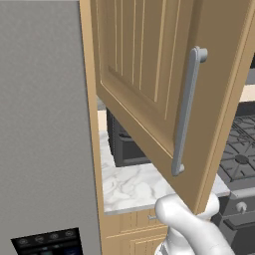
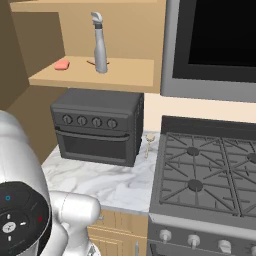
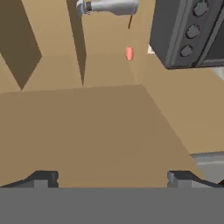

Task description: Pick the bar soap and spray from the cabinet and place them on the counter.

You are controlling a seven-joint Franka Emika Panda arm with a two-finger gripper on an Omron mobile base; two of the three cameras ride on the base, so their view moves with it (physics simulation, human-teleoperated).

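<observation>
Cabinet [image 2: 95, 75], door [image 1: 149, 89] swung open, grey bar handle [image 1: 187, 109].
- Spray [image 2: 99, 42]: upright on cabinet shelf.
- Bar soap [image 2: 62, 64]: pink, same shelf, near spray, apart.
- Counter [image 2: 105, 182]: below cabinet, carries dark toaster oven [image 2: 97, 127].
- Gripper [image 3: 118, 178]: jaws wide apart, nothing between, facing cabinet, well short of shelf items.

gripper [image 3: 116, 178]: jaws wide apart, nothing between | cabinet [image 3: 87, 127]: tan panel just beyond fingertips | spray [image 3: 109, 6]: far ahead | bar soap [image 3: 129, 53]: nearer, pink | toaster oven [image 3: 188, 30]: ahead, right.
</observation>
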